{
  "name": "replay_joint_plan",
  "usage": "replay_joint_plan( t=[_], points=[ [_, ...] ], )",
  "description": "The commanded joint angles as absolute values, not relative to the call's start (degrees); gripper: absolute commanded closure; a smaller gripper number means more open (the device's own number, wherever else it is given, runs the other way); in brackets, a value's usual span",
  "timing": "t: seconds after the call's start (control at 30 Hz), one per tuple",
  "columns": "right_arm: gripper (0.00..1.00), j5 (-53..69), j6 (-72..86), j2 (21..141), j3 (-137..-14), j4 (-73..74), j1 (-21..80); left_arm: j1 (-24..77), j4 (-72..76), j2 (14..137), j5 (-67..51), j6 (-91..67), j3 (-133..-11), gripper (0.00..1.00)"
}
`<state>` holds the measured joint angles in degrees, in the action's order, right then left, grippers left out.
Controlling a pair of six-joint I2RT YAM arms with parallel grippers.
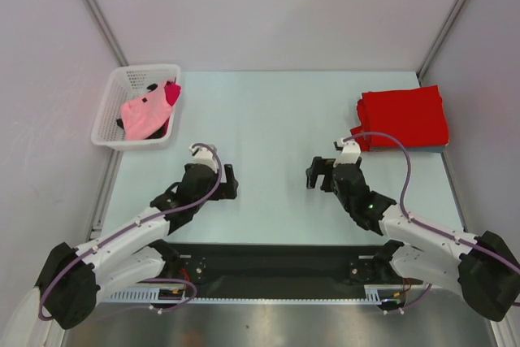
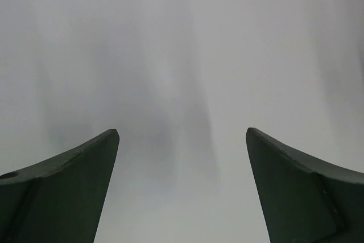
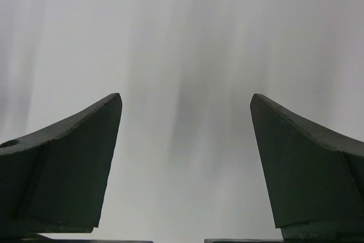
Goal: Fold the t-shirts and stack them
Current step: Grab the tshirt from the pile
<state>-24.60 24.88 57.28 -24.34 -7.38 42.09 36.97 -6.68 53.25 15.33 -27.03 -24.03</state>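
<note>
The pale surface [image 1: 276, 119] spans the whole view, with both arms reaching in from its near edge. At its far right corner lies a folded stack of red t-shirts [image 1: 404, 117], edges roughly squared. At the far left corner sits a white lattice basket [image 1: 110, 111] holding a crumpled pink t-shirt [image 1: 145, 115], with a bit of brighter red cloth [image 1: 172, 93] at its upper right. The left pincer [image 1: 231, 182] hovers left of centre and the right pincer [image 1: 316, 175] right of centre, well apart from both the basket and the stack. In each wrist view the dark fingers [image 2: 74, 180] [image 3: 307, 163] are spread wide, with only bare surface between them.
</note>
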Motion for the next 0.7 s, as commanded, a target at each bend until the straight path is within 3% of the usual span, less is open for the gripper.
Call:
replay_joint_plan(
  t=[0.0, 0.13, 0.23, 0.67],
  points=[
    [0.02, -27.15, 25.93, 58.36, -24.70, -8.36, 41.57, 36.74, -5.89, 52.56, 17.58, -26.80, -26.54, 0.00],
    [0.10, -32.51, 29.53, 58.36, -26.54, -1.32, 41.48, 36.30, -6.85, 51.94, 18.45, -29.35, -29.08, 0.00],
    [0.11, -33.75, 30.85, 56.52, -25.49, -2.19, 41.48, 33.41, -9.31, 52.91, 19.07, -34.26, -33.82, 0.02],
    [0.27, -37.10, 35.51, 50.28, -22.24, 1.16, 40.70, 2.13, -11.87, 73.88, 13.62, -39.99, -58.43, 0.15]
  ],
)
